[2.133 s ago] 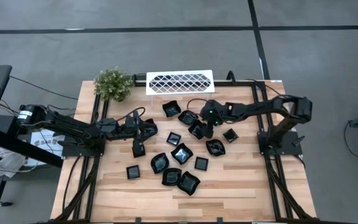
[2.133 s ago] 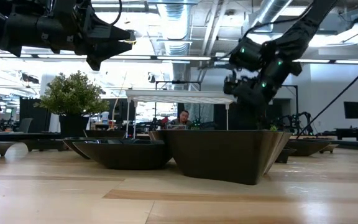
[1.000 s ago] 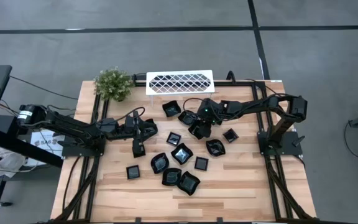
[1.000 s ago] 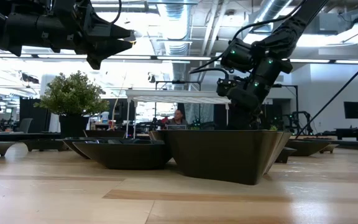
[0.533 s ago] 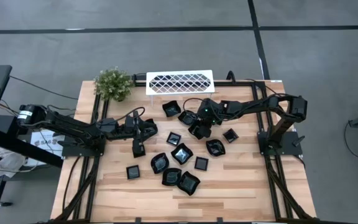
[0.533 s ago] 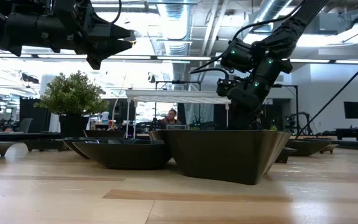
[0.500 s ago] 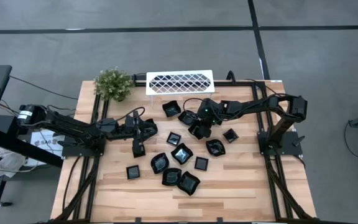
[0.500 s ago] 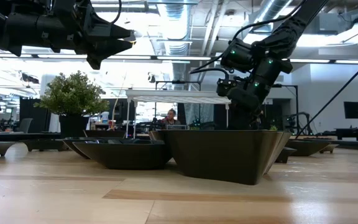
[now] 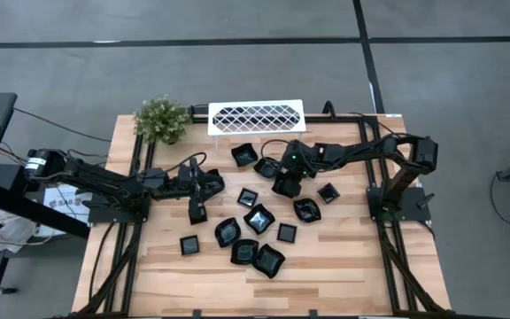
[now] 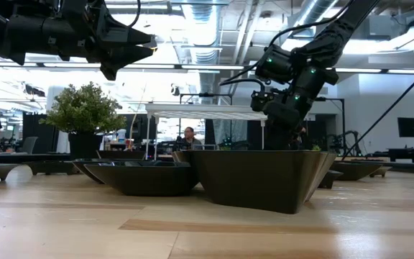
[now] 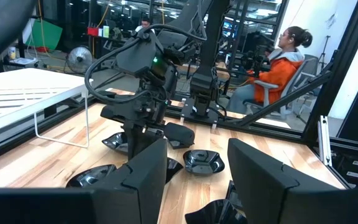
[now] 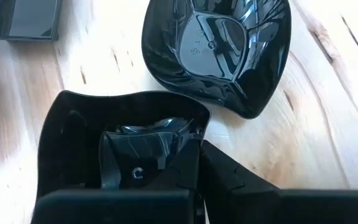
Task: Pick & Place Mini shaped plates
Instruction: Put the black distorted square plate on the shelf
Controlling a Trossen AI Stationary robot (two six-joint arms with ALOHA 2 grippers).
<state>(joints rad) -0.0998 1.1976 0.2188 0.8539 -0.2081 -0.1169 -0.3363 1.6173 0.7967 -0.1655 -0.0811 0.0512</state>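
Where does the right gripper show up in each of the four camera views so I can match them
High view: the right gripper is at table centre, shut on a black plate.
Low view: right of centre, behind the big near dish.
Left wrist view: left of centre, pointing down.
Right wrist view: bottom, clamping the plate's rim.
Shared landmark: the white lattice rack, missing only from the right wrist view.

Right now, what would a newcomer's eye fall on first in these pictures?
A scatter of tiny glossy black plates across the middle of the pale wooden slat table. Among them the right pincer has come down and shut on the rim of a wavy-rimmed black plate, next to another. The left pincer hangs open above the table's left side.
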